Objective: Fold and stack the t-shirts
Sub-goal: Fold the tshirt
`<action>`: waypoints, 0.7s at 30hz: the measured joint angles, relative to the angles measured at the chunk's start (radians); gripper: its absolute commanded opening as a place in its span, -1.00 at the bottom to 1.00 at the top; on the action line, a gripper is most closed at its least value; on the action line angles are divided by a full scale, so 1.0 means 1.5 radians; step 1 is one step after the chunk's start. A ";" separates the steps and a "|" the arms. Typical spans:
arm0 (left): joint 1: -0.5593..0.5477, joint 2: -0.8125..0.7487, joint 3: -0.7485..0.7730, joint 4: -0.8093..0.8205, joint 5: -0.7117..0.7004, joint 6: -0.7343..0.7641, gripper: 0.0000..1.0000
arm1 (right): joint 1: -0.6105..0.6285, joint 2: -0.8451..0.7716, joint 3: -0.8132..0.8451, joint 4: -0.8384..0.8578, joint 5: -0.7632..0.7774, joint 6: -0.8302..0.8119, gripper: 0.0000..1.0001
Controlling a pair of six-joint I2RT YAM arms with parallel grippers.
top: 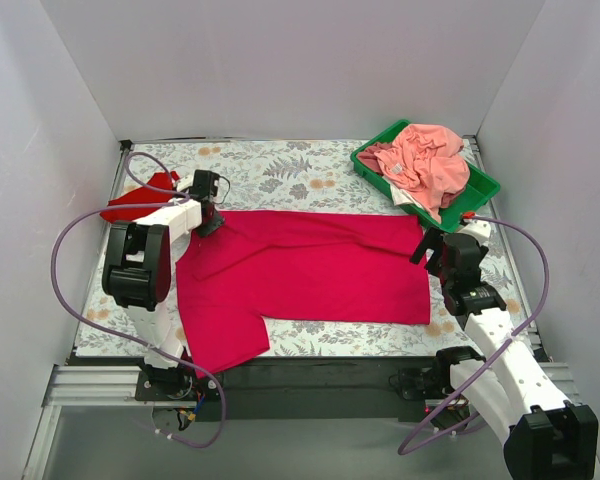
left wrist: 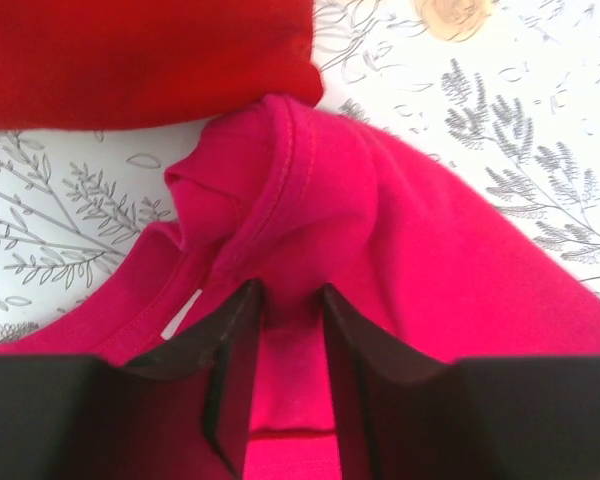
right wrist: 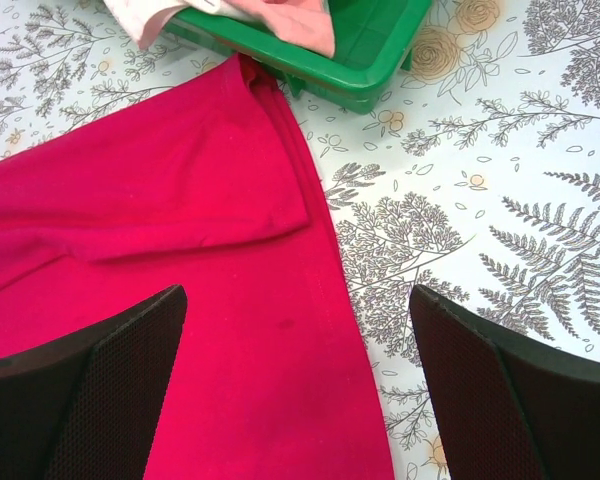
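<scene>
White-walled cell, table covered by a grey floral-print cloth [top: 310, 165]. Closest to the arm bases, one sleeve [top: 220, 340] of the crimson-magenta t-shirt [top: 310, 270] sticks out toward the near edge. Shirt body lies mostly flat mid-table with its long axis left–right: collar end at left, hem at right, so each arm has one end. Left gripper [left wrist: 290, 300] has its jaws narrow and is closing on a bunched fold of cloth at the collar seam; the wrist view shows fabric between the fingers. Right gripper [right wrist: 300, 330] is spread wide with nothing in it, sitting over the hem, with the hem edge running between the two pads. The pads don't touch the cloth. My read: the fold is only starting. The relation that matters is hem to right gripper. The edge is directly under and ahead of it, so it's a short drop and close, not a reach. Further back on the left, the scarlet-red t-shirt [top: 140, 198] sits folded just beyond the left gripper, its edge just beside the crimson collar. The left arm is clearly the nearer one for stacking. Far right is a green tray [top: 477, 190] with salmon-pink clothes [top: 425, 160] heaped in it. The crimson shirt's far hem corner runs right up to the tray wall.
</scene>
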 measured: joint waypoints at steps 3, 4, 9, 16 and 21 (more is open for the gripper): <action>0.000 0.002 0.000 -0.015 0.000 -0.001 -0.68 | 0.000 0.000 0.000 0.000 0.008 0.000 0.97; 0.000 0.002 0.001 -0.019 0.000 -0.001 -0.69 | 0.000 0.000 -0.001 0.000 0.011 0.000 0.97; -0.006 0.000 0.001 -0.037 -0.005 -0.010 -0.87 | 0.000 0.000 -0.009 0.000 0.018 0.001 0.97; -0.032 -0.025 0.001 -0.076 -0.015 -0.033 -0.82 | 0.000 0.006 -0.010 -0.001 0.018 0.003 0.97; -0.042 -0.033 0.013 -0.108 -0.032 -0.048 -0.81 | 0.000 0.017 -0.010 -0.001 0.017 0.003 0.97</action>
